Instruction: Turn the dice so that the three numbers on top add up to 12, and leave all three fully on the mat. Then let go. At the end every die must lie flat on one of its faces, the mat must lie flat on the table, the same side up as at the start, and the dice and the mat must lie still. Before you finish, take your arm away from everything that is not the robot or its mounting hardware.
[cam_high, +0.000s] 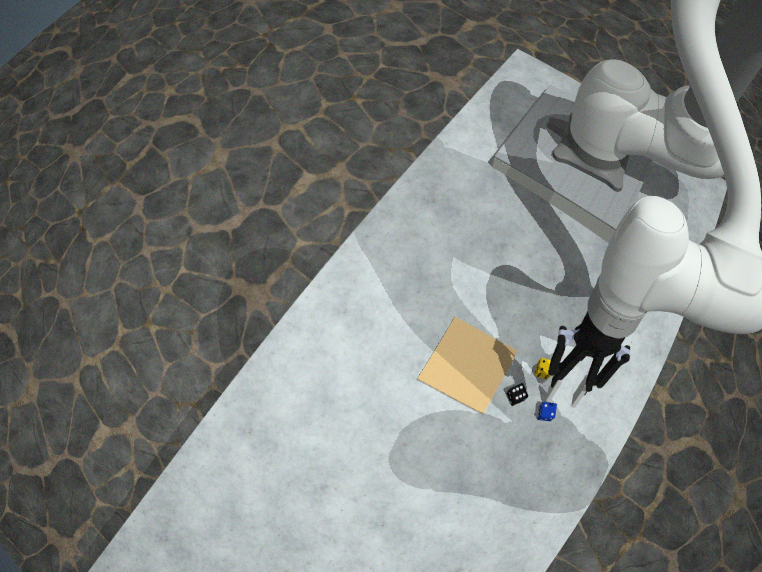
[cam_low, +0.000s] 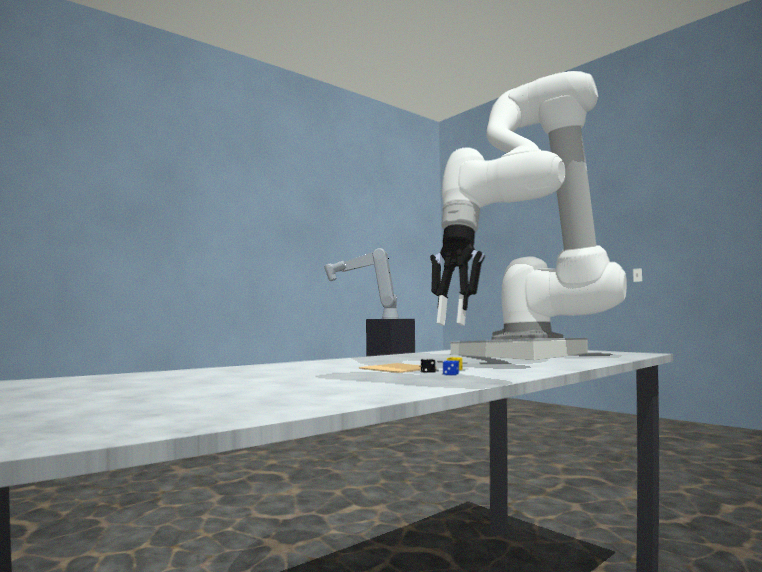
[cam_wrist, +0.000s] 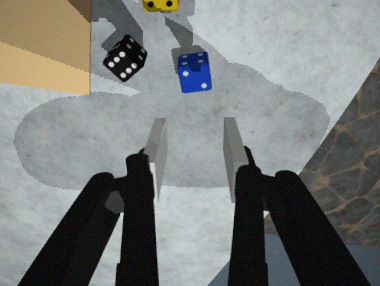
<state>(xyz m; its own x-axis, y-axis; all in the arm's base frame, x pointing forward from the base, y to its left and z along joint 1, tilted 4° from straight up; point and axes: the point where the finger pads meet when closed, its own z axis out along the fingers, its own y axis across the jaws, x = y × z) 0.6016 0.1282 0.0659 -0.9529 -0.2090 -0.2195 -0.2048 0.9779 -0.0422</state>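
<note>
A tan square mat (cam_high: 461, 363) (cam_low: 390, 367) (cam_wrist: 33, 33) lies flat on the table. Three dice lie on the bare table just beside it, none on the mat. They are a black die (cam_high: 516, 393) (cam_low: 427, 365) (cam_wrist: 125, 57) next to the mat's corner, a yellow die (cam_high: 542, 367) (cam_low: 456, 360) and a blue die (cam_high: 546, 410) (cam_low: 450, 367) (cam_wrist: 194, 73). My gripper (cam_high: 565, 397) (cam_low: 451, 320) (cam_wrist: 195, 134) hangs well above the dice and points down. Its fingers stand a little apart with nothing between them.
The arm's base plate (cam_high: 553, 178) (cam_low: 523, 347) stands at the far end of the grey table (cam_high: 276, 431) (cam_low: 184, 394). The table's edge (cam_wrist: 332, 133) runs close beside the dice. A second small robot on a black box (cam_low: 389, 335) stands behind the table.
</note>
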